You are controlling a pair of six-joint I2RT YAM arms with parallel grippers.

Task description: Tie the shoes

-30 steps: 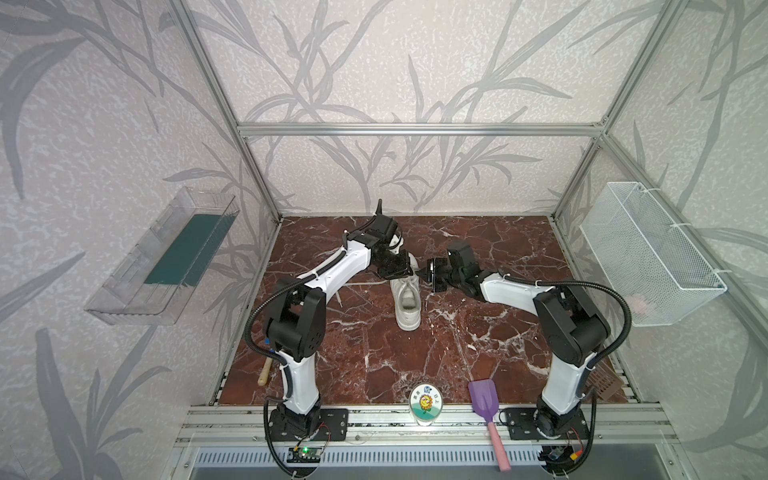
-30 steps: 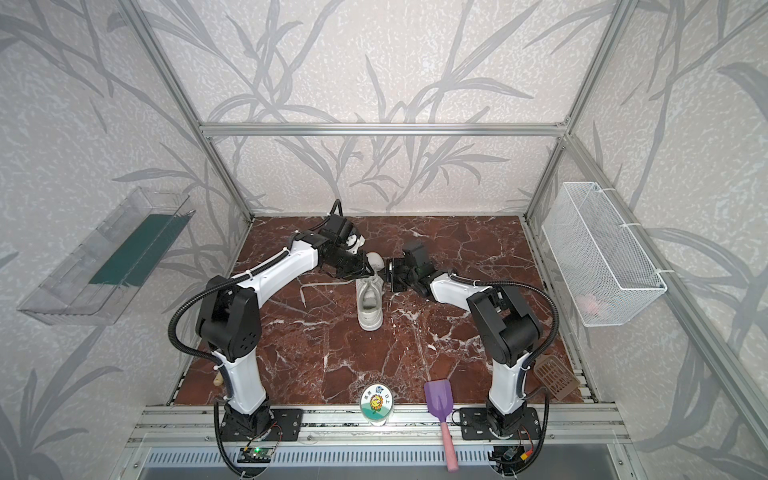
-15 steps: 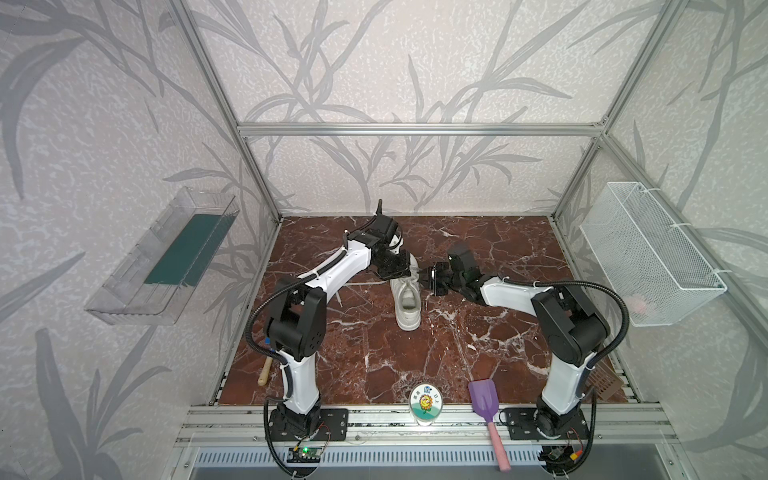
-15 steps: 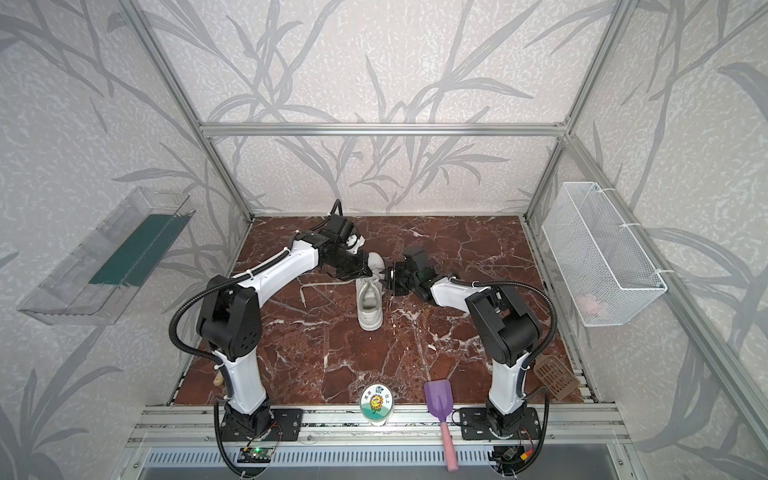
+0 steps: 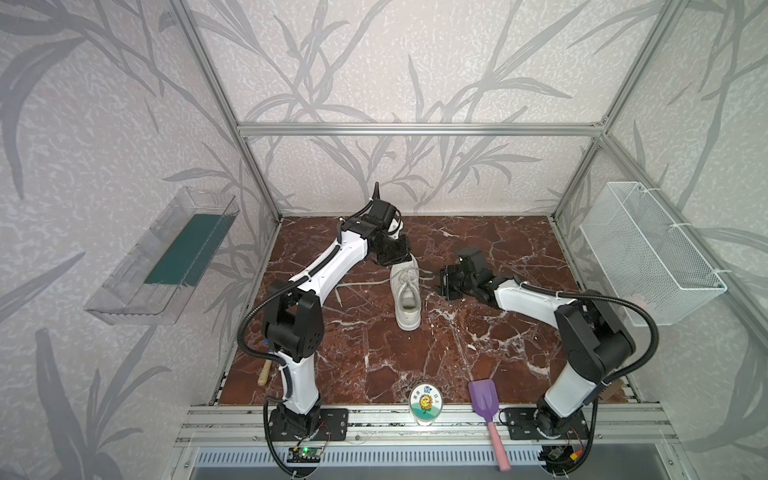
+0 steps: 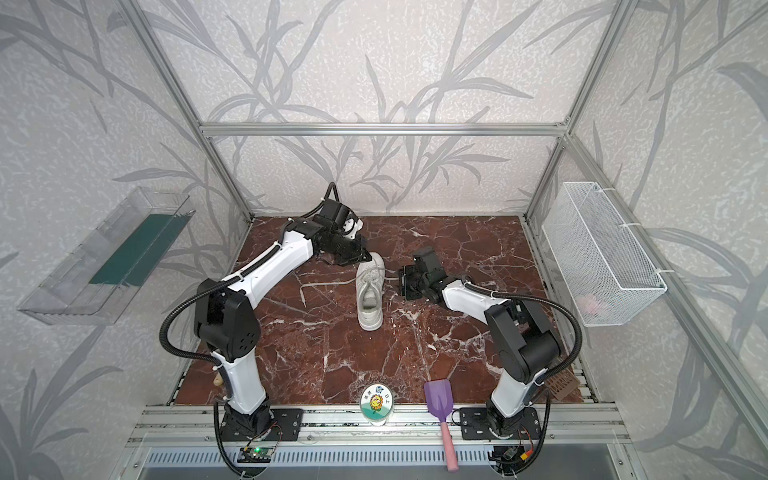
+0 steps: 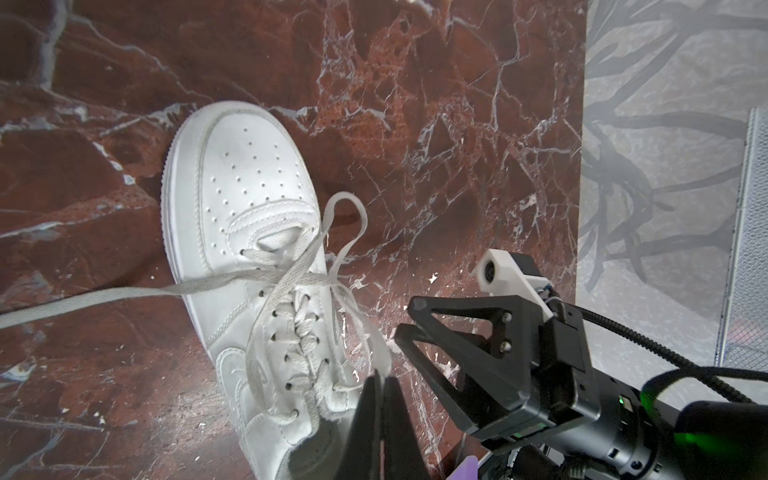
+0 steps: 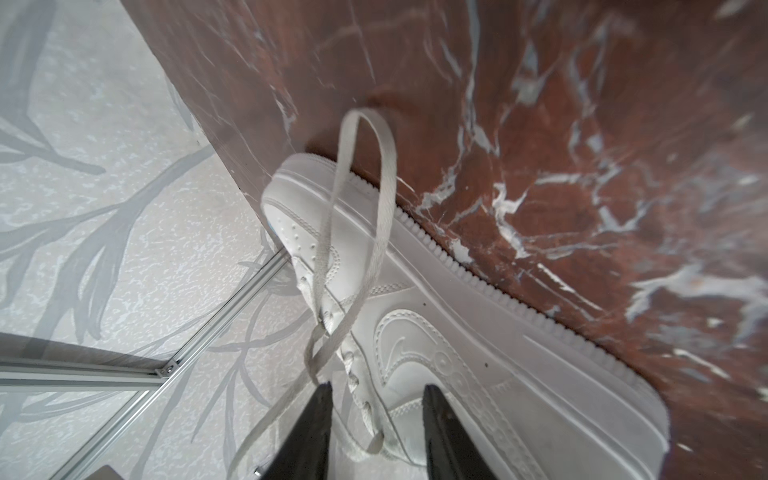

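Sneaker: the white sneaker [image 5: 406, 305] stands sole-down near the middle of the marble tabletop [image 5: 478, 345], between the two arms.
Laces: the flat white laces [image 7: 291, 274] are threaded through the eyelets and cross once above the tongue. One strand rises into a loose loop [image 7: 349, 208] beside the shoe. The free lace end [image 5: 353, 284] trails flat across the tabletop toward the left arm.
Done so far: by the look of it, only a slack first crossing and one loop shaped; nothing is cinched.
Left to do: no bow shows. A second loop, the wrap, the pull-through and the tightening all seem to remain, so the task looks early to midway.
Left hand: the left hand [image 7: 380, 374] sits over the shoe's collar with its jaws pressed together, pinching the lace strand that runs down from the loop.
Right hand: the right hand [image 8: 378, 386] is just beside the sneaker's side, jaws parted a moderate way. A lace strand passes close by one finger, but nothing is gripped.
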